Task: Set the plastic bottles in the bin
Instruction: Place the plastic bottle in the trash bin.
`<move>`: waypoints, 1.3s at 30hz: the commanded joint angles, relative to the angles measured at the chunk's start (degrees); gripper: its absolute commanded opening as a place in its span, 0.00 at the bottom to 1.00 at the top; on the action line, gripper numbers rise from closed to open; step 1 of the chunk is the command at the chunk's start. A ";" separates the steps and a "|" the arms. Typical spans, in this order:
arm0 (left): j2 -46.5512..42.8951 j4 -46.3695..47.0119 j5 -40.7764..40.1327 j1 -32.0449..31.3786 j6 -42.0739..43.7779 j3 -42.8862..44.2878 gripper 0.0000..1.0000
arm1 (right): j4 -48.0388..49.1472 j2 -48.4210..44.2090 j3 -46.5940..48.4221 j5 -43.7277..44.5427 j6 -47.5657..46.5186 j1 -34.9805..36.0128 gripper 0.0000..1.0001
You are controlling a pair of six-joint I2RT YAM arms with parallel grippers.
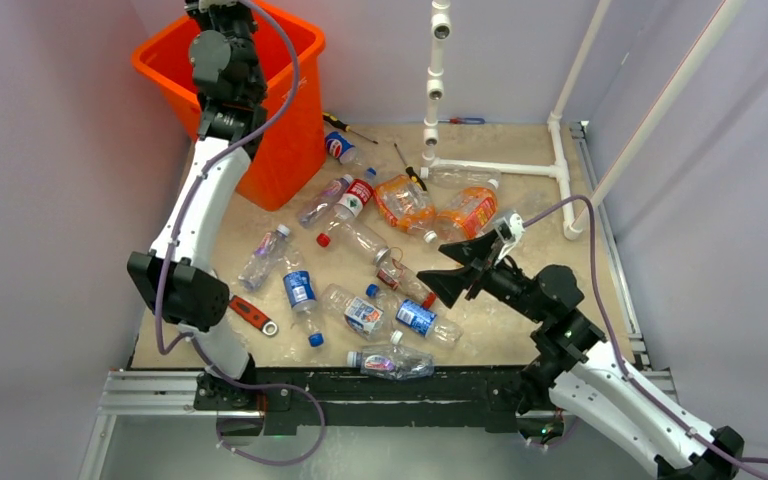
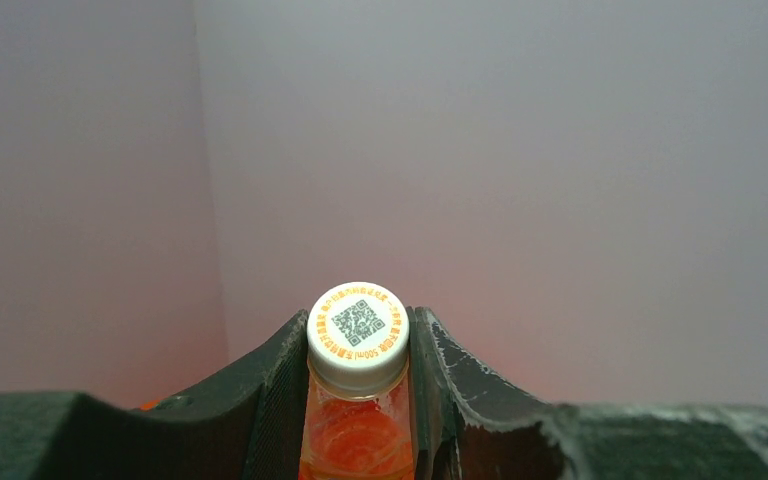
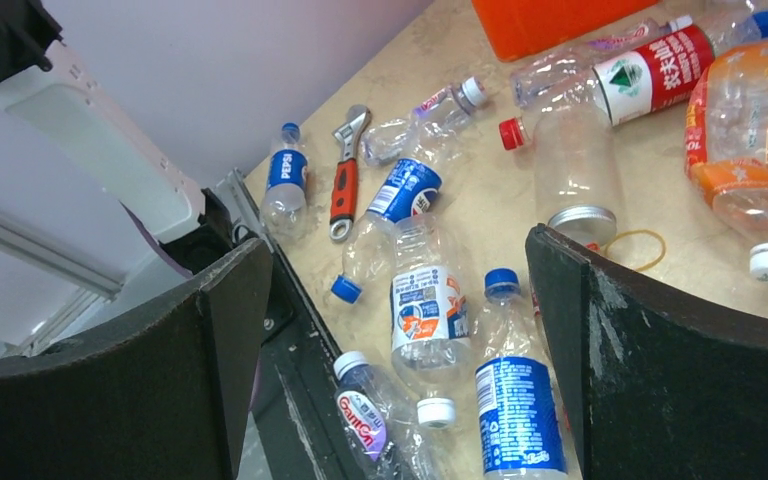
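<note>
Left arm (image 1: pixel 195 190) high, left pincer (image 2: pixel 360 320) tight on a bottle (image 2: pixel 356 440); right pincer (image 3: pixel 400 300) wide apart.

Orange bin (image 1: pixel 285 150) upright, square mouth open. Plastic bottles (image 1: pixel 358 238) lie scattered on the table (image 1: pixel 260 215) right of and in front of the bin, some crushed, with blue, red and white caps. One orange-tinted bottle (image 2: pixel 357 445) with a white QR cap (image 2: pixel 358 322) is upright, clamped in the left end effector (image 2: pixel 360 345).

Bottles (image 1: pixel 300 290) lie on the table (image 1: pixel 505 322), right of the bin (image 1: pixel 295 140).
</note>
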 commanded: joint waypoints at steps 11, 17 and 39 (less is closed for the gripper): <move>4.83 -3.53 0.79 4.45 -10.52 -1.54 0.00 | -0.90 1.43 1.23 3.17 -3.83 0.06 0.99; 9.57 -17.23 -0.61 4.46 -15.62 5.49 0.00 | -1.98 2.88 1.34 7.63 -3.67 0.08 0.99; -9.94 -35.95 6.91 -12.47 -20.79 1.16 0.95 | -2.04 8.38 3.86 12.10 -3.41 0.05 0.99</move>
